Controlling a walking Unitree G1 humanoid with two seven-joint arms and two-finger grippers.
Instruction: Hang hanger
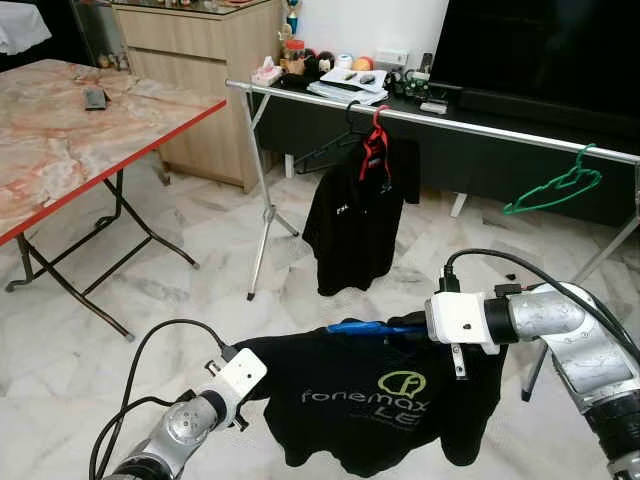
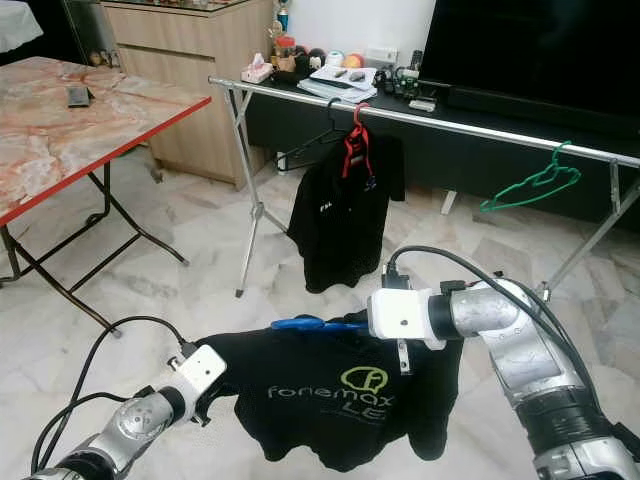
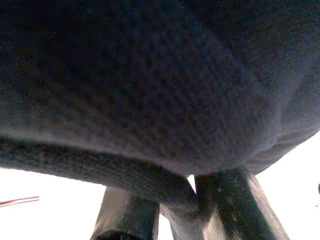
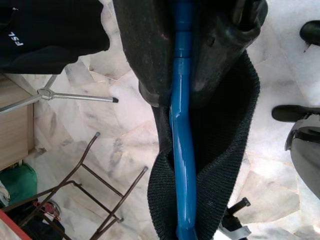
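Note:
A black "fonemax" T-shirt (image 1: 380,400) hangs spread between my two grippers, low in front of me. A blue hanger (image 1: 358,327) runs through its collar. My right gripper (image 4: 177,92) is shut on the blue hanger (image 4: 182,165) at the collar. My left gripper (image 3: 185,200) is shut on the shirt's hem at its left shoulder (image 1: 262,372). Beyond stands a metal clothes rail (image 1: 480,125). It carries a black shirt (image 1: 355,225) on a red hanger (image 1: 375,140) and, further right, a bare green hanger (image 1: 555,188).
A folding table (image 1: 60,140) with a marbled top and red edge stands on my left. The rack's splayed legs (image 1: 262,200) stand on the marble floor. Behind the rail are a wooden cabinet (image 1: 200,60), a low console with clutter (image 1: 350,80) and a dark TV (image 1: 550,50).

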